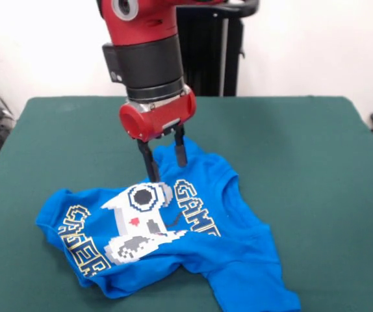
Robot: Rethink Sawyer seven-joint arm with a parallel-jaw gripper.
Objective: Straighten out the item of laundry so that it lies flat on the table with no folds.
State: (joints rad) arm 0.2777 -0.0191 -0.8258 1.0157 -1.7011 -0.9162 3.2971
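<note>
Front view shows you the bright blue printed T-shirt crumpled on the dark green felt surface. Your red-and-black end effector hovers at its far edge, fingers fully parted, empty. Soft, light cloth: pinch an outer hem.

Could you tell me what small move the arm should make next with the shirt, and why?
Probably lower the open end effector a little onto the raised fold just beneath it and close on it. The T-shirt lies crumpled on the table, its print buckled and its lettering bent across folds, and the fingers hang apart above its far edge, holding nothing.
</note>
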